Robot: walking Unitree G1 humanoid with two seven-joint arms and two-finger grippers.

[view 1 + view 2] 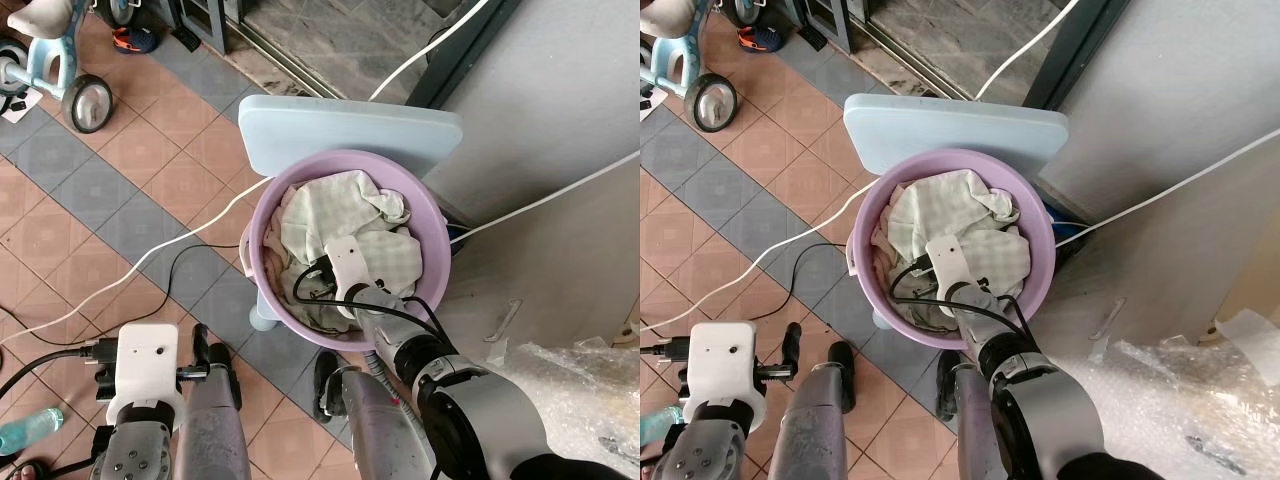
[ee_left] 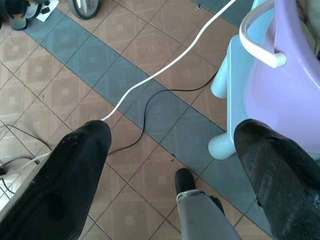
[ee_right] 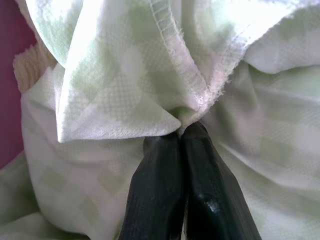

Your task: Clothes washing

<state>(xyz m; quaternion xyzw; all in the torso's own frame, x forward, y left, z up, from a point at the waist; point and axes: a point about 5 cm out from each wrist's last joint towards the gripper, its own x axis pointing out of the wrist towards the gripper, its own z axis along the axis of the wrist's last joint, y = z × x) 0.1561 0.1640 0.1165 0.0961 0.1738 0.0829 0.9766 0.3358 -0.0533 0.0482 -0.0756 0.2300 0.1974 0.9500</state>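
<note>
Silver forearms are filling the near edge of the head views, and the left hand [image 2: 170, 145] is hanging idle low over the brown and grey tiled floor [image 1: 150, 170], its two black fingers spread wide apart with nothing between them. Reaching forward toward twelve o'clock, the right hand [image 3: 181, 131] is sitting down inside the round lilac plastic basin [image 1: 430, 215], its fingers pressed tight together and pinching a fold of the pale green-and-white checked cloth [image 1: 345, 215] right beside a stitched hem. That cloth is lying heaped and crumpled in the basin, which is resting on a pale blue plastic stool [image 1: 340, 125] serving as a bench, close to a grey wall at three o'clock. A white cable [image 1: 120, 280] is trailing across the floor from the basin toward nine o'clock, and a small blue tricycle [image 1: 50, 60] is standing at ten o'clock. By its look the cloth is soft, limp and light, likely to drape and trail when lifted; if damp it would be heavier and clingier. Gripping a bunched fold near the hem, as now, seems sound, since a thin single layer could slip out.
</note>
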